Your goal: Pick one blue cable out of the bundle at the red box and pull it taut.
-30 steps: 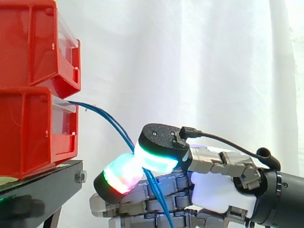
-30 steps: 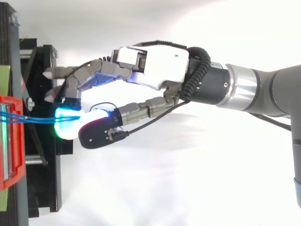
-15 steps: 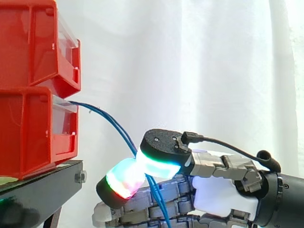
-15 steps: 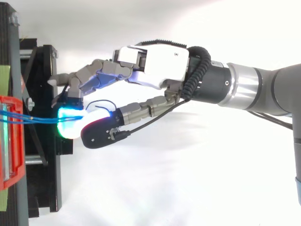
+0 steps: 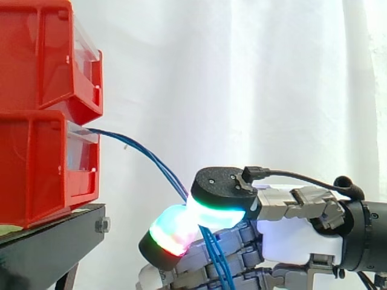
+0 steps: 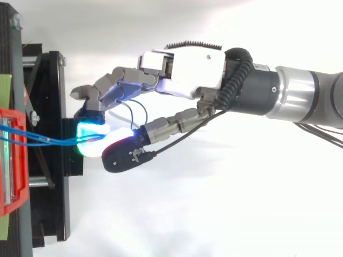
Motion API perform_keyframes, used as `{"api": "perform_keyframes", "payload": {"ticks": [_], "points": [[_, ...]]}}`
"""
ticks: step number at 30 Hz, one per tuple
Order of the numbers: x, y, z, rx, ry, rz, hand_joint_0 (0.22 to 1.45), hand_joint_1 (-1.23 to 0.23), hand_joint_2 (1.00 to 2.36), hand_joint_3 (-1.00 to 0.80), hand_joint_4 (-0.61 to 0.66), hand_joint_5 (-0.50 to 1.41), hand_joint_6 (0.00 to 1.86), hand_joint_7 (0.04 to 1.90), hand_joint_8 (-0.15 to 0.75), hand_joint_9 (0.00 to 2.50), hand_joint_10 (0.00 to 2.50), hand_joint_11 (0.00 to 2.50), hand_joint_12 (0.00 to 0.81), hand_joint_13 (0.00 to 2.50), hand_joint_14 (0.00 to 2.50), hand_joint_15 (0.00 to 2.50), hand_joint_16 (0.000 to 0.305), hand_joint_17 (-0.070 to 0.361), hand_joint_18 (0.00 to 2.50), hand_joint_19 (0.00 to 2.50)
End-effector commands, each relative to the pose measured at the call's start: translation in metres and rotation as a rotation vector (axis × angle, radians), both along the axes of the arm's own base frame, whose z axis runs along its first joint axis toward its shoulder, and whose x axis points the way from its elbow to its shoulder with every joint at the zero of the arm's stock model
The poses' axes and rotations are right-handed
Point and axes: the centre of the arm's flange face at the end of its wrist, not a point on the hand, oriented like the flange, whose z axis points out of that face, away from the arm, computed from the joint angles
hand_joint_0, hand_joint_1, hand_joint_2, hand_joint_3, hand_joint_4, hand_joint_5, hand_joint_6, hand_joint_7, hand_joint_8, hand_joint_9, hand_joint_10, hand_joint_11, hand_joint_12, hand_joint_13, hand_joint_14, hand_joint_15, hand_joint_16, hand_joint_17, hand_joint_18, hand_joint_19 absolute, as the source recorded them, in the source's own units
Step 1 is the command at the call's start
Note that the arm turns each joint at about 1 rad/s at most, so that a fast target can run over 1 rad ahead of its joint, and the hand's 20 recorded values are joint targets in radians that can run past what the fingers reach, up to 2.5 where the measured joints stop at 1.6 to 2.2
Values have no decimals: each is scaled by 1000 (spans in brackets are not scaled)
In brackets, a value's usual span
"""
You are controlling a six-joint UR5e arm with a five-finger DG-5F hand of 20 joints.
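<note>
Where the pads meet: the hand (image 5: 290, 241) pinches the blue cables (image 5: 151, 158) between its thumb pad (image 5: 214, 208), glowing green and white, and a finger pad (image 5: 172, 232), glowing green and red
Hand: low in the side view, coming in from the right edge, white palm behind the pinch, the other fingers curled beneath it; in the top view (image 6: 187, 75) it reaches left toward the stand, with bent fingers on one side of the cyan-green glow and the thumb on the other
Strands in the pinch: at least two blue strands pass between the pads; an exact count cannot be made
Cables below the pinch: they drop across the curled fingers and leave the side view at its bottom edge
Cables above the pinch: they rise leftward in a gentle bow, not a straight line, to the front of the lower bin; from above (image 6: 48, 140) the strands start a little apart at the bin and converge at the pads
Thin dark loop (image 6: 131, 110): arches beside the bent fingers in the top view; whether it is one of the blue strands cannot be told
Lower red bin (image 5: 36, 169): on the stand, clear front panel facing the hand, cables coming out at its top edge
Upper red bin (image 5: 42, 54): stacked directly on the lower one
Black stand (image 5: 54, 241): under the bins, well left of the palm, its edge near the glowing pads
White curtain (image 5: 242, 78): hangs behind everything
</note>
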Motion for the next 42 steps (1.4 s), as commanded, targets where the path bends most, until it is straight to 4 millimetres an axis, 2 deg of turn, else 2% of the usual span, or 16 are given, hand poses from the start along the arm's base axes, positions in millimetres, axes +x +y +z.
{"api": "perform_keyframes", "payload": {"ticks": [1,13,20,25,32,42], "points": [[-4,0,6,-1,25,0,675,-845,1018,-187,88,-181,884,820,335,578,7,285,366,267,1,59,56,125,289,48],[-20,-2,32,-9,126,0,681,-885,1013,-312,126,-186,884,827,329,563,8,283,366,248,1,49,56,126,269,47],[-22,-2,30,-12,144,-5,568,-826,1000,-491,176,-182,867,859,335,552,6,268,369,223,0,65,57,129,218,95],[-22,-2,32,-12,140,-3,521,-739,1000,-500,170,-174,855,820,345,553,5,279,377,209,2,78,60,134,186,119],[-21,-2,32,-9,139,-5,579,-639,1010,-362,149,-160,840,886,347,592,6,279,362,209,2,73,57,128,171,133],[-16,-2,41,-7,121,-1,585,-661,1013,-159,165,-168,864,921,362,599,5,284,376,227,2,71,60,135,203,119]]}}
